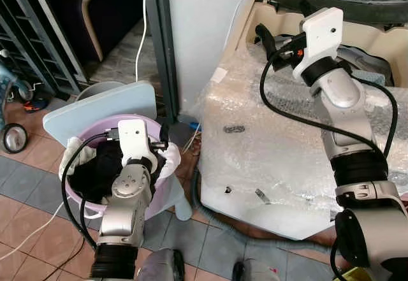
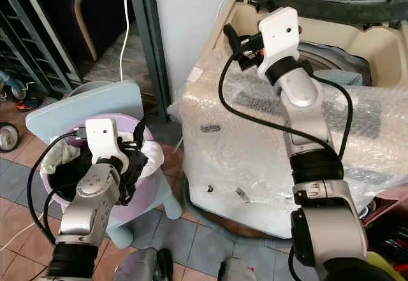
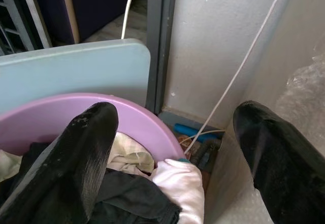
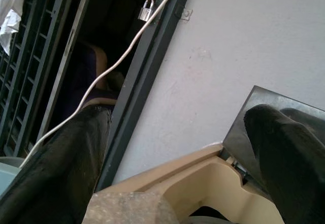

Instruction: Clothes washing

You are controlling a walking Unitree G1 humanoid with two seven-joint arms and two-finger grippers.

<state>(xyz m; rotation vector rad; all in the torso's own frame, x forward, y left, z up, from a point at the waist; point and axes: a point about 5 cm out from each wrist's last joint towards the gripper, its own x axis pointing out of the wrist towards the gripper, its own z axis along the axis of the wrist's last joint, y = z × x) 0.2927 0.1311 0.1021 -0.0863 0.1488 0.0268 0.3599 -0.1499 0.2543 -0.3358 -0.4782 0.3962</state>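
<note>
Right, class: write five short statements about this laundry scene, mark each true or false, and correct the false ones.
1. The pink basin holds dark and white clothes. True.
2. The left gripper is shut on a black garment. False: its fingers are spread open above the basin, holding nothing.
3. The washing machine is wrapped in bubble wrap. True.
4. The right gripper is down by the floor tiles. False: it is raised at the machine's open top.
5. The basin sits on a red stool. False: it rests on a light blue chair.
</note>
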